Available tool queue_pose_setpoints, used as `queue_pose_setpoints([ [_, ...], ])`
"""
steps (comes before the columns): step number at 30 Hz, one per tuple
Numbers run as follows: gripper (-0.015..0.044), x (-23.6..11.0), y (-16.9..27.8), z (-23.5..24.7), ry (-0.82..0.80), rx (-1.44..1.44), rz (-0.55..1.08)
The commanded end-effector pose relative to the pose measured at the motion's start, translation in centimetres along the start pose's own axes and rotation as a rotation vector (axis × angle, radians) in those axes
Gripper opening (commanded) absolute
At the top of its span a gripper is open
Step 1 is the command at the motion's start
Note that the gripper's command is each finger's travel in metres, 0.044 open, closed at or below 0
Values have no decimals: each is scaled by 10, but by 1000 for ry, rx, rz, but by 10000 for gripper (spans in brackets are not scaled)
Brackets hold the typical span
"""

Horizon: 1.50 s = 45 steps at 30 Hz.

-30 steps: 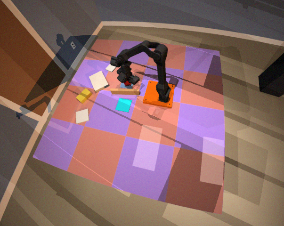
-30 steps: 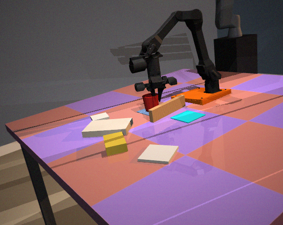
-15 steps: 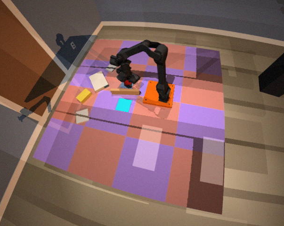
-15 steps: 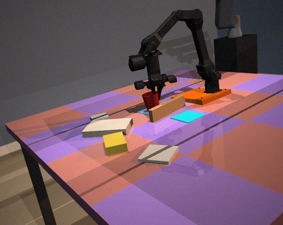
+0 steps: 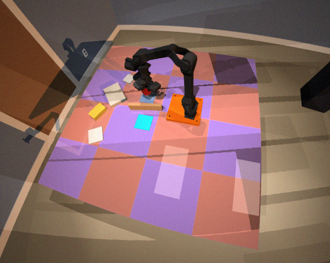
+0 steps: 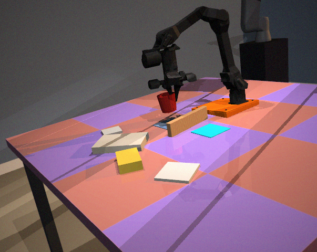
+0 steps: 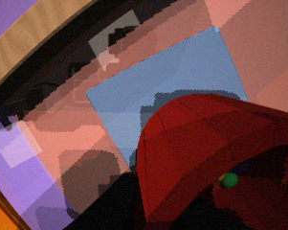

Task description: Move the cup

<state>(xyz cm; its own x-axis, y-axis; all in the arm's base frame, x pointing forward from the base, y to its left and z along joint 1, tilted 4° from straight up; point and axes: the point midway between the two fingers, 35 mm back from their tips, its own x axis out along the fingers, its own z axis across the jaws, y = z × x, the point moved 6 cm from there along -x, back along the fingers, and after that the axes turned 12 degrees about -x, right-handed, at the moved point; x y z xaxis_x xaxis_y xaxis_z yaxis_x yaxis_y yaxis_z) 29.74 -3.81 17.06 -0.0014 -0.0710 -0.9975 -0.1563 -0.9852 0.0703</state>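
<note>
The pincer pinches the rim of the red cup, which hangs tilted in the air above the blue pad, clear of the tabletop. A green marble shows inside. A wooden bar stands between the blue pad and the cyan pad.

The red cup hangs tilted above the blue pad, a green marble inside; the cyan pad lies nearby.
</note>
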Motion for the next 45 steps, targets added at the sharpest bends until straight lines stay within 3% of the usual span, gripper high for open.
queue_pose_setpoints([
  [1, 0, -14, 0, 0, 8, 5, 3],
  [27, 0, -22, -3, 2, 7, -1, 0],
  [45, 0, -22, -36, 16, 7, 3, -1],
])
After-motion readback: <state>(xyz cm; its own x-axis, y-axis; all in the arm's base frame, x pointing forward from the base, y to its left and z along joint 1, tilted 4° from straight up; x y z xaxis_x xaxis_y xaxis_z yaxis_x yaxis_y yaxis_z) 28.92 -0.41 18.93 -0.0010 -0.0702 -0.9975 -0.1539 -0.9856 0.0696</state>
